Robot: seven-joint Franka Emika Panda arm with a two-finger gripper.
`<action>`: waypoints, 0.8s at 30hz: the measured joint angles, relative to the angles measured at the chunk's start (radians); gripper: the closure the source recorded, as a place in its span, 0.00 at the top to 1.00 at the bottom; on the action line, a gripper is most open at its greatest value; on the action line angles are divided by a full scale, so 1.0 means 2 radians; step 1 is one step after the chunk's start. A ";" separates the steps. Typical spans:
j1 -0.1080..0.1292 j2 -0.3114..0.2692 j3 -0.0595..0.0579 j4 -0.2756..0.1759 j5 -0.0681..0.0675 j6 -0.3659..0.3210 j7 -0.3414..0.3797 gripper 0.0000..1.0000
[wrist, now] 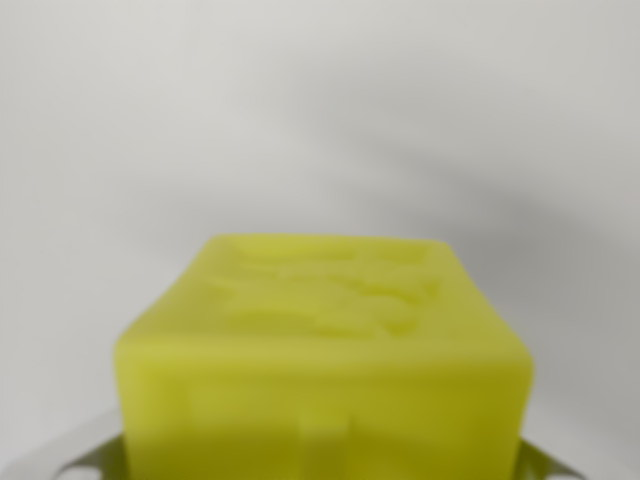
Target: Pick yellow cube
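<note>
Yellow cube fills the bottom centre of the wrist view, blurred, very close. Pale bits of my jaws show at its lower corners, on both sides; can't tell if they're pinching it or just flanking. Grip square on side faces, lift straight. Behind: plain white counter, shadowed.

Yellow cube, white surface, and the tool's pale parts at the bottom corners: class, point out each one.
yellow cube (325, 360): wrist view, upper face near its front edge.
white surface (300, 110): wrist view, bare area behind the cube.
tool (322, 470): wrist view, between pale parts; state unclear.
</note>
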 joint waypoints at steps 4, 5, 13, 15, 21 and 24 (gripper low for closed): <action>0.000 -0.014 0.000 0.003 0.000 -0.016 0.000 0.00; 0.000 -0.017 0.000 0.004 0.000 -0.021 0.000 0.00; 0.000 -0.042 0.000 0.011 0.001 -0.053 0.000 0.00; 0.000 -0.048 0.000 0.013 0.001 -0.061 0.000 0.00; 0.000 -0.065 0.000 0.020 0.001 -0.085 -0.001 0.00; 0.000 -0.073 0.000 0.024 0.001 -0.097 -0.001 0.00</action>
